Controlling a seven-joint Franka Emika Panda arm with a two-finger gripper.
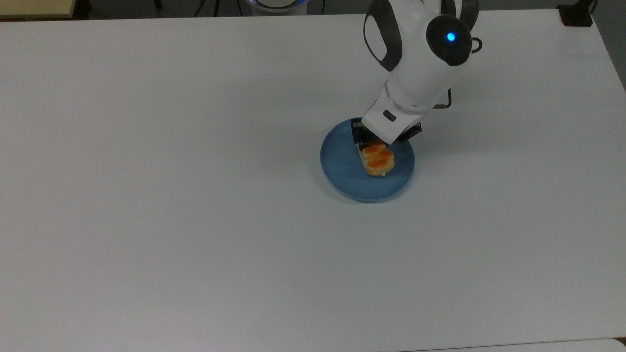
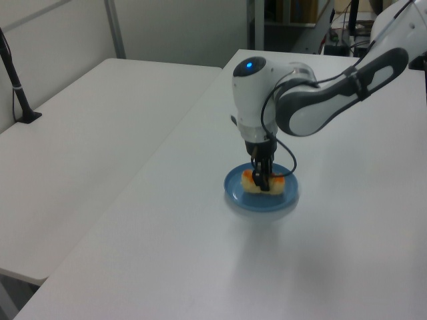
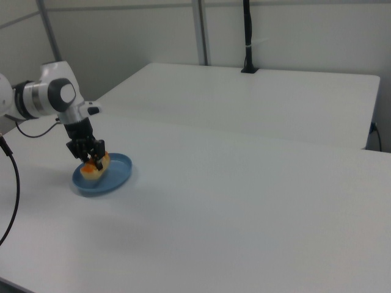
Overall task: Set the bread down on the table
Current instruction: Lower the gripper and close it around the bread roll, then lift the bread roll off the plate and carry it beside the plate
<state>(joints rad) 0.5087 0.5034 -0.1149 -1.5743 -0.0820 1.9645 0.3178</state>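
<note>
Gripping the bread [image 1: 376, 160] across its middle, the tool [image 1: 379, 142] has its 2 black fingers [image 2: 262, 175] closed on the bun's sides, the white arm [image 1: 415, 58] rising toward 1 o'clock in the top view. Bread sits over the blue plate [image 1: 342, 173], slightly toward 1 o'clock of the plate's centre. Whether it is touching the plate is unclear. Plate rests on the white counter [image 1: 171, 195], toward 3 o'clock of its middle.
</note>
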